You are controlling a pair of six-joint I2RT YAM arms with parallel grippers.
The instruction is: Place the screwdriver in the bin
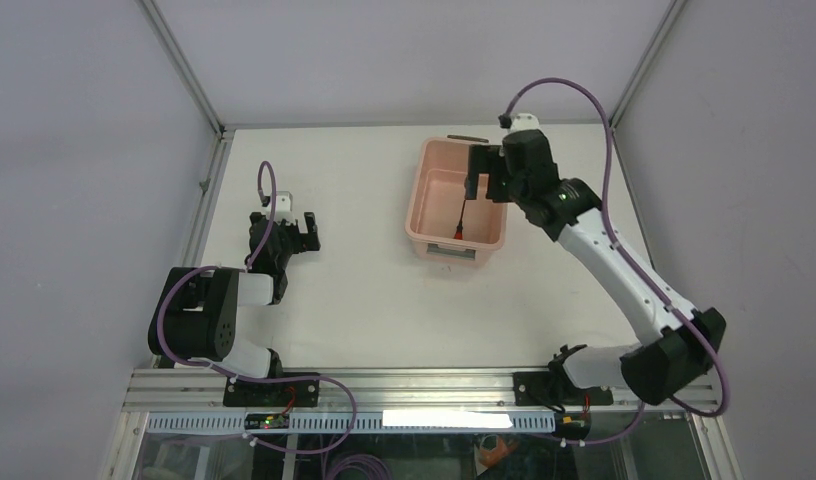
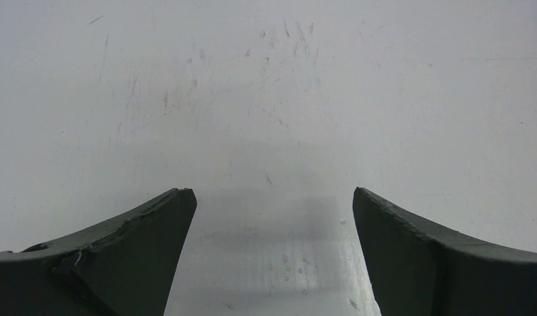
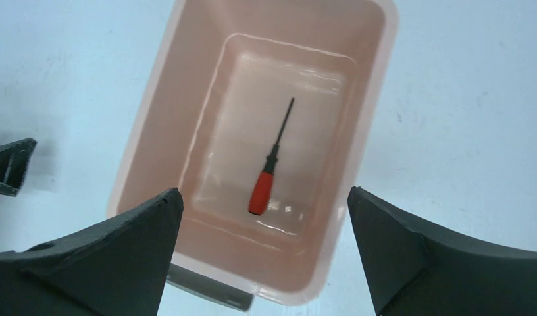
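Observation:
The salmon-pink bin (image 1: 424,190) stands at the back middle of the white table. The screwdriver (image 1: 461,222), red handle and thin dark shaft, lies flat on the bin's floor; it also shows in the right wrist view (image 3: 270,169) inside the bin (image 3: 154,125). My right gripper (image 1: 481,175) hovers above the bin, open and empty, its fingers (image 3: 121,257) spread wide above the bin's far part. My left gripper (image 1: 299,232) is open and empty over bare table at the left, far from the bin.
The table is edged by a metal frame rail (image 1: 199,210) at the left and grey walls behind. A grey handle tab (image 3: 206,289) sticks out at the bin's near short end. The left wrist view holds only scratched white tabletop (image 2: 272,99).

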